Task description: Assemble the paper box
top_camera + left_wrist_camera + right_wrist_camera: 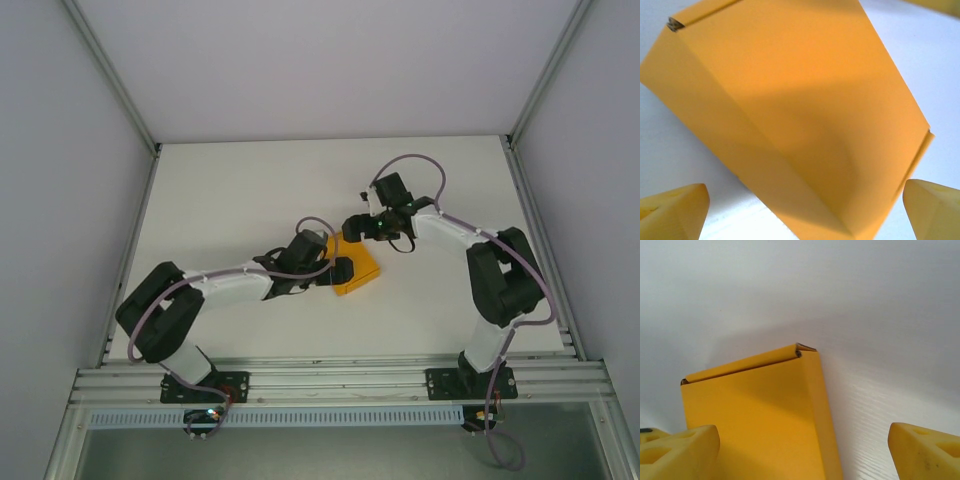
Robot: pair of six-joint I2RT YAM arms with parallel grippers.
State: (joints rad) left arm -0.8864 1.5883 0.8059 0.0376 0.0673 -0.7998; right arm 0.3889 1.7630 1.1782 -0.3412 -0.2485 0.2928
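The paper box (362, 266) is a closed, plain orange-yellow box lying flat on the white table near the middle. My left gripper (343, 270) is at its left side, open. In the left wrist view the box (800, 110) spreads across the frame, and the yellow fingertips (675, 210) stand wide on either side, apart from it. My right gripper (357, 226) hovers at the box's far edge, also open. In the right wrist view the box (760, 415) lies low between the spread fingertips (925, 452), its rolled far edge and one corner showing.
The white table (250, 190) is enclosed by white walls on three sides. An aluminium rail (340, 380) runs along the near edge, where both arm bases are bolted. A metal rail (545, 250) lines the table's right edge.
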